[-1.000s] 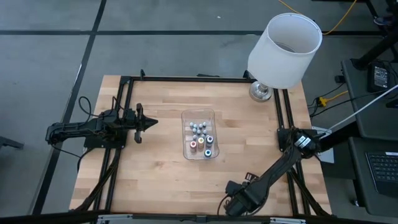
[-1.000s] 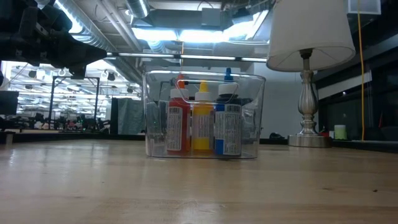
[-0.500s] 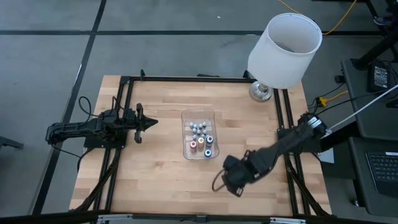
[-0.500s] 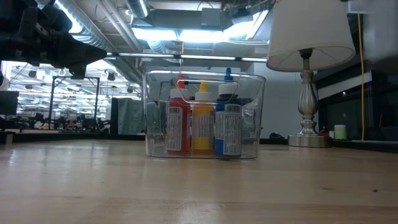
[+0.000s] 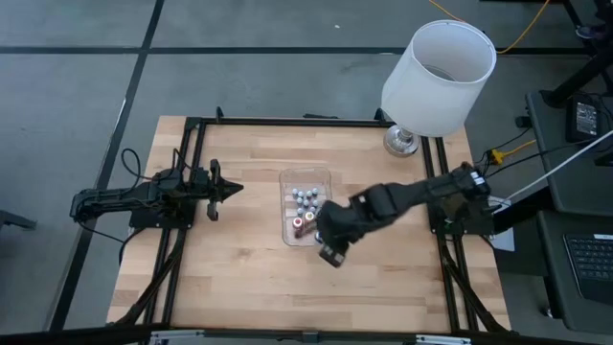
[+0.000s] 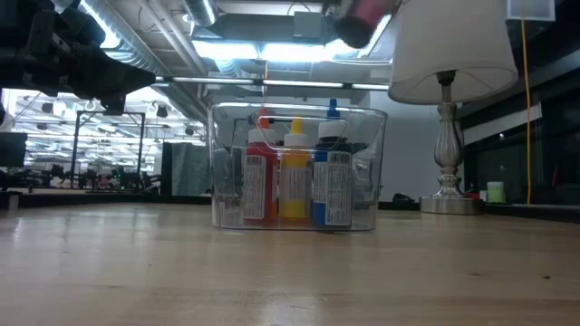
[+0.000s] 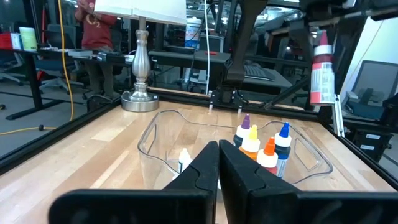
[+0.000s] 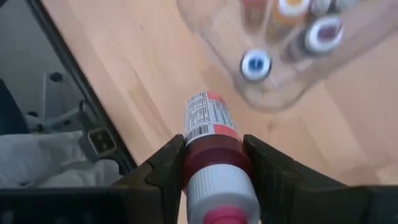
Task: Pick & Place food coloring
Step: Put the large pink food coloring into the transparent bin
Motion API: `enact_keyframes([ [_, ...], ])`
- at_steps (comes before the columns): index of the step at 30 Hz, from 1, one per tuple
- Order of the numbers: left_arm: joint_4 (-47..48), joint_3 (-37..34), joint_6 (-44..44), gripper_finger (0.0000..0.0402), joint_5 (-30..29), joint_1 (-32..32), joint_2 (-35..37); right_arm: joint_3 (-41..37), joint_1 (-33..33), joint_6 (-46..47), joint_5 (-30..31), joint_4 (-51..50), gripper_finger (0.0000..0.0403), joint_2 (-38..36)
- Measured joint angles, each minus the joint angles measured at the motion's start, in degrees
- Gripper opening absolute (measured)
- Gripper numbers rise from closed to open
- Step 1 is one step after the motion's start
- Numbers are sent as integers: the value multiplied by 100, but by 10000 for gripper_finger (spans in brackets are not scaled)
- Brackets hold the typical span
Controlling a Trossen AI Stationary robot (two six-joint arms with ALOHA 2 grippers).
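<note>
We log the right gripper (image 8: pixel 214 165) clenched on a red food coloring bottle (image 8: pixel 210 134) above the clear tray (image 5: pixel 287 177), presumably for placing; the left gripper (image 5: pixel 230 189) is closed, idle.

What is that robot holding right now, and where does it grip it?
The right gripper holds a red food coloring bottle, pinched around its body near the cap. The left gripper is shut, empty.

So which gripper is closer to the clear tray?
Right. The right gripper, holding a red bottle, is over the tray's near right corner; the left gripper waits apart at its left.
</note>
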State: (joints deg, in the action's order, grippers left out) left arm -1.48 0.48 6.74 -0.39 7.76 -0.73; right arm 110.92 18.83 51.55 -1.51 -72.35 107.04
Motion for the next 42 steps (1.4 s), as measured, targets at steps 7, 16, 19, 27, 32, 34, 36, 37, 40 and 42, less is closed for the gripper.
enact_keyframes([
  [7, -1, 1, 0, 9, 1, -1, 0, 1719, -485, -740, -112, -631, 149, 1034],
  [16, -1, -1, 0, 8, -1, -1, 0, 2212, -845, -310, 298, -1396, 150, 1565],
  [19, -1, 0, 0, 10, -1, -1, 0, 2121, -850, -66, 296, -1299, 150, 1554],
  [27, -1, -1, 0, 8, -1, -1, 0, 2112, -850, 375, 390, -865, 151, 1687],
  [32, 11, 0, 0, 6, 1, 1, 0, 2112, -850, 373, 377, -771, 151, 1968],
  [34, -5, 1, 0, 6, 1, 0, 0, 2112, -850, 369, 309, -772, 152, 2075],
  [36, 17, -1, 0, 6, -1, 1, 0, 2112, -850, 370, 297, -779, 152, 2140],
  [37, 1, 1, 2, 6, -1, 1, 0, 2112, -850, 371, 296, -775, 152, 2167],
  [40, 4, 1, 2, 9, -1, 1, 0, 2112, -850, 373, 337, -783, 152, 2258],
  [42, -1, 1, 0, 10, -1, 0, 0, 2112, -850, 384, 375, -857, 152, 2315],
])
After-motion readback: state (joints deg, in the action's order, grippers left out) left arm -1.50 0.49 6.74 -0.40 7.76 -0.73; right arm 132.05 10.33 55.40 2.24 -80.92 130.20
